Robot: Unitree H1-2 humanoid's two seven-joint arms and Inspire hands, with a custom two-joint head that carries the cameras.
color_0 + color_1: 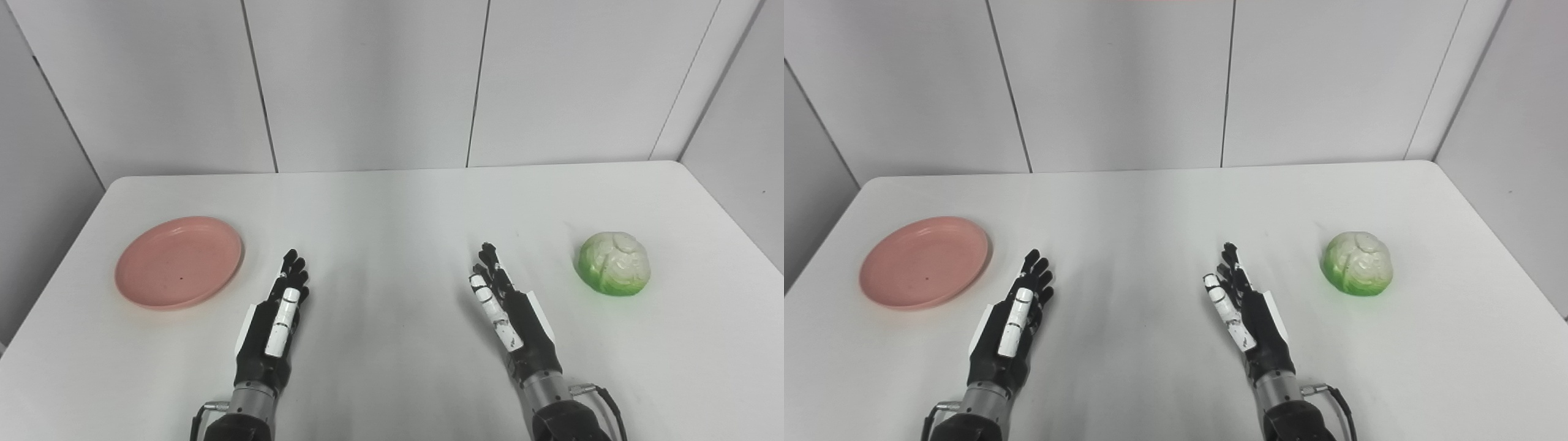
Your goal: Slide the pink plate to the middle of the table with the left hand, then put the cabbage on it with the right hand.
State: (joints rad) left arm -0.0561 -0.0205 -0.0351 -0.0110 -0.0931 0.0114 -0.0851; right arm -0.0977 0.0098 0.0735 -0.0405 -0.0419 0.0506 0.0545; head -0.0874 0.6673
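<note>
A pink plate (pixel 179 261) lies on the white table (pixel 392 208) at the left, with nothing on it. A green and white cabbage (pixel 614 263) sits at the right side of the table. My left hand (pixel 278 318) rests low over the table just right of the plate, fingers straight and open, holding nothing. My right hand (pixel 505 309) is stretched out open near the table's middle, well left of the cabbage and not touching it. Both hands point toward the far edge.
Grey wall panels stand behind the table's far edge. A grey side wall (pixel 741 122) closes in at the right, another at the left. A cable (pixel 603 398) loops by my right wrist.
</note>
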